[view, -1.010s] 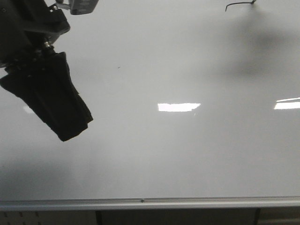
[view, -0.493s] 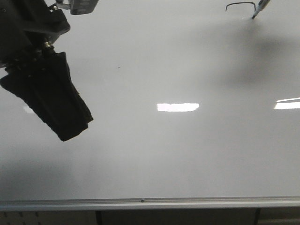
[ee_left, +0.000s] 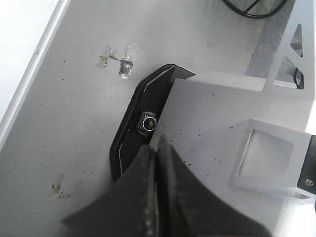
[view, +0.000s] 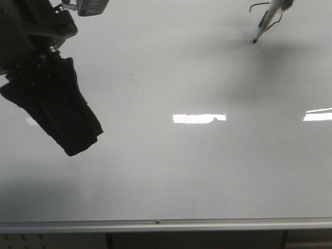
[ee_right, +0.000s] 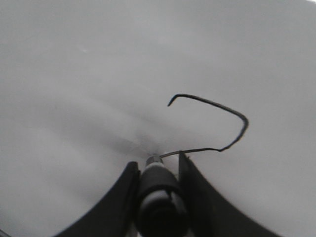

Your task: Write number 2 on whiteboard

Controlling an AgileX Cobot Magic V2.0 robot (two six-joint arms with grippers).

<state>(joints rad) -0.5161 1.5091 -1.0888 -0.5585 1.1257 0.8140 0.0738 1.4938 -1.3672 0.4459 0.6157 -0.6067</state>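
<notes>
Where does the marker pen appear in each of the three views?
Front view: the marker is at top right, tip on the whiteboard.
Left wrist view: not in it.
Right wrist view: the marker is bottom centre, between the right pincer's fingers.
Shared landmark: the number 2 stroke.

Whiteboard (view: 197, 171) surface smooth and glossy, mirroring ceiling lights; bottom rail (view: 166, 225) brushed silver metal; left gripper (view: 67, 116) fingers matt black.

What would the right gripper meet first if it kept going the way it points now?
The whiteboard itself. The right gripper points at it, jaws closed around a marker whose tip sits at the end of the number 2's unfinished stroke, apparently already touching.
</notes>
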